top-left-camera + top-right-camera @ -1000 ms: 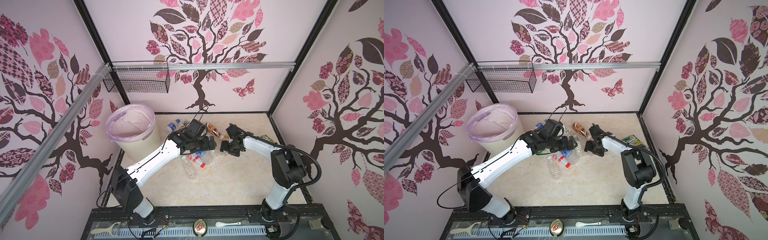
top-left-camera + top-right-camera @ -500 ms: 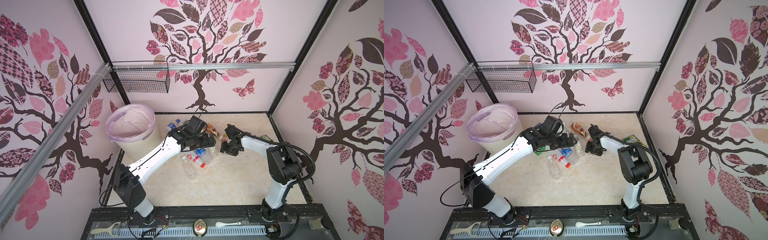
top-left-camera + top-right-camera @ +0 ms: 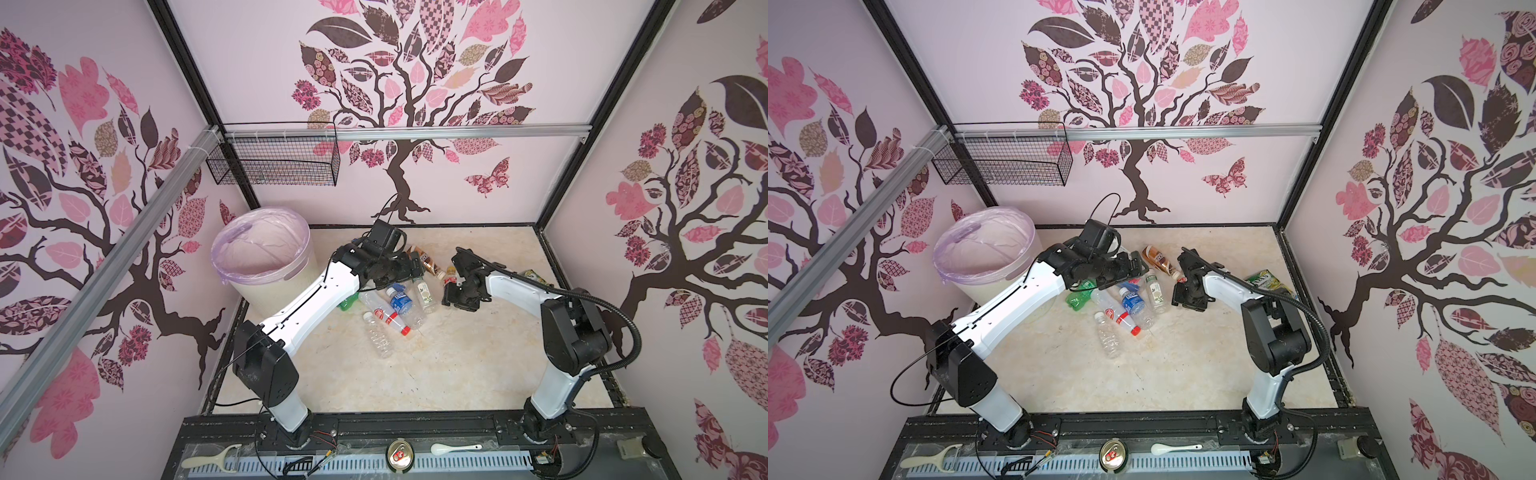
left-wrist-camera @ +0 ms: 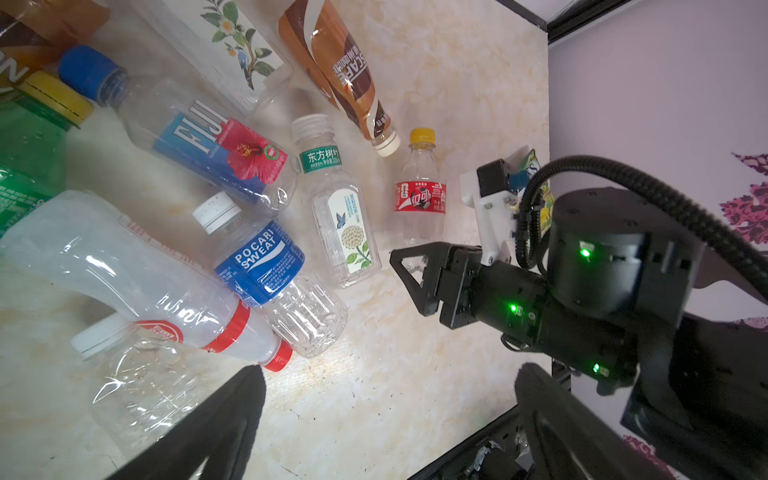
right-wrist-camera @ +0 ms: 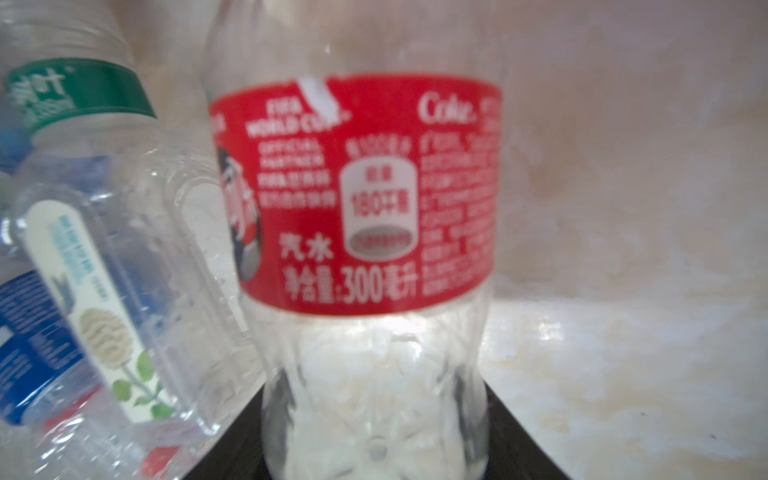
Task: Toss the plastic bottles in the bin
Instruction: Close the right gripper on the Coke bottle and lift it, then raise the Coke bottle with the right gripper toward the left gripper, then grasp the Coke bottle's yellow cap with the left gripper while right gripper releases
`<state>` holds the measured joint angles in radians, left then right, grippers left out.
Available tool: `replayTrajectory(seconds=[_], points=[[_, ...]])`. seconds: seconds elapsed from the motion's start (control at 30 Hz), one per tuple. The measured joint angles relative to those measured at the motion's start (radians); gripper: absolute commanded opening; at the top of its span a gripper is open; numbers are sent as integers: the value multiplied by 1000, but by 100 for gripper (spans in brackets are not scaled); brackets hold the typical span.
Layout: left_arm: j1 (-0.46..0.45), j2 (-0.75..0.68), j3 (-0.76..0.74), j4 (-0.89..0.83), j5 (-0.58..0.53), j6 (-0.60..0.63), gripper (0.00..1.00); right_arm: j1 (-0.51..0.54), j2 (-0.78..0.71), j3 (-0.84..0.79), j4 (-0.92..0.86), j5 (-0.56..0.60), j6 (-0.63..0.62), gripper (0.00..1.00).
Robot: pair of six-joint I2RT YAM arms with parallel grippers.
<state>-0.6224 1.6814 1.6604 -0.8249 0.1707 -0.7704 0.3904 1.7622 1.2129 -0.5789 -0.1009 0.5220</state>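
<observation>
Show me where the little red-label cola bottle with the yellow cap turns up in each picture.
Top views: in both, the cola bottle sits at the right edge of the bottle heap.
Left wrist: in plain view, outermost of the heap.
Right wrist: close up, filling the middle.
Shared landmark: the green-banded tea bottle, its neighbour in every view.

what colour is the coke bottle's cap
Yellow cap on the coke bottle; left wrist view shows it best.

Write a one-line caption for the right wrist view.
Right gripper clamped on the base of a clear red-labelled cola bottle, a green-banded bottle close beside it on the marbled tabletop.
</observation>
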Motion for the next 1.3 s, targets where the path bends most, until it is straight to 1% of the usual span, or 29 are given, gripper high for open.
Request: replayTrajectory(seconds=[0.2, 0.33, 0.6, 0.7, 0.87, 0.97, 1.1, 1.2, 1.3], points=[[19, 38, 104, -7, 27, -51, 98, 1, -76, 87, -44, -6, 0, 53], [43, 60, 154, 0, 65, -107, 98, 8, -117, 139, -70, -16, 1, 52], [114, 110, 211, 35, 159, -224, 98, 85, -172, 235, -87, -72, 5, 50], [143, 117, 224, 45, 183, -251, 98, 111, -183, 253, -78, -102, 11, 49], [182, 124, 249, 55, 197, -270, 98, 145, -185, 281, -65, -114, 11, 49], [186, 137, 273, 76, 201, -274, 95, 171, -185, 283, -53, -124, 11, 49], [185, 146, 281, 83, 201, -269, 87, 222, -185, 298, -47, -134, 3, 49], [185, 150, 281, 79, 196, -255, 85, 249, -185, 315, -40, -139, -3, 48], [185, 150, 281, 76, 186, -243, 77, 266, -185, 326, -31, -150, -5, 48]])
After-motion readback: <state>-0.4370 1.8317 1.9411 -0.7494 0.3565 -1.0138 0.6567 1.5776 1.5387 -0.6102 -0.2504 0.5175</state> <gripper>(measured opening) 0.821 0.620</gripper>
